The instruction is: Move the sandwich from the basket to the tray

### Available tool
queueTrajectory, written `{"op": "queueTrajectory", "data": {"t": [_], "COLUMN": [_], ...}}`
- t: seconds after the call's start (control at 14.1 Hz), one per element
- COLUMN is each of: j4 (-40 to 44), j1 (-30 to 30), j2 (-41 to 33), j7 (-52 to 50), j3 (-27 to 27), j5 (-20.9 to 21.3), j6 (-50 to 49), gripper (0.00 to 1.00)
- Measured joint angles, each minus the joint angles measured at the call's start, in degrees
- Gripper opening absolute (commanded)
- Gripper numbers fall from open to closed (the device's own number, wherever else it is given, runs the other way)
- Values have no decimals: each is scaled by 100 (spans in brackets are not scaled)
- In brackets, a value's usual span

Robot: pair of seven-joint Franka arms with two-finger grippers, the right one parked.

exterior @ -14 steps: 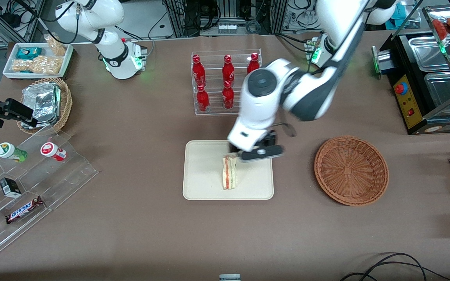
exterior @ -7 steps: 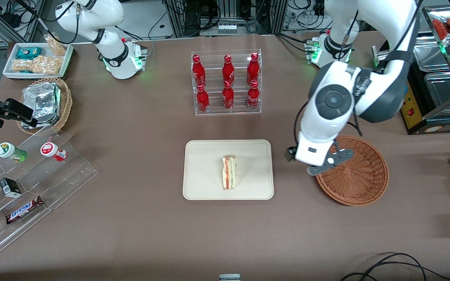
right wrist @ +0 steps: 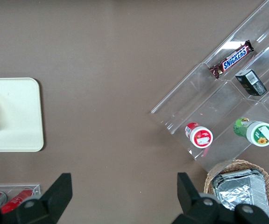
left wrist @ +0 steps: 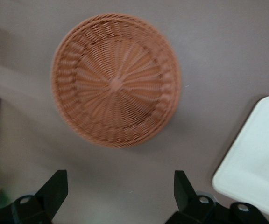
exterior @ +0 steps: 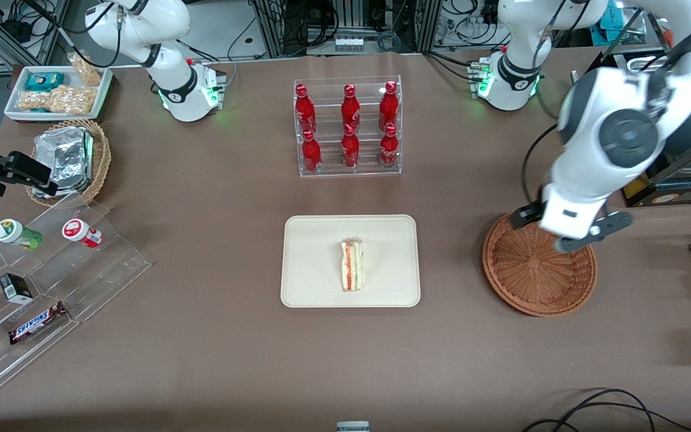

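Gripper (exterior: pixel 576 231) released, holding nothing, hanging above the wicker basket (exterior: pixel 531 282), which is bare. Sandwich (exterior: pixel 352 265) rests on the tray (exterior: pixel 315 240), well apart from gripper toward the parked arm's end. Likely light, soft, slippery-wrapped; pinch gently across the bread faces.

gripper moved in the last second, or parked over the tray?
Yes. The gripper left the sandwich on the tray and swung toward the working arm's end of the table; it now hangs open above the basket.
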Motion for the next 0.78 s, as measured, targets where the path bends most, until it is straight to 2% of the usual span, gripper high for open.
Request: {"op": "queueTrajectory", "data": {"t": [0.21, 0.49, 0.64, 0.78], "j4": [-37, -28, 58, 223], "j1": [344, 332, 151, 5], "j2": [-396, -776, -874, -886], "j7": [1056, 3095, 3558, 3656], "j3": [109, 709, 1038, 1140], "j5": [-245, -500, -547, -549], "j6": [-388, -597, -581, -569], "gripper": [100, 100, 100, 100]}}
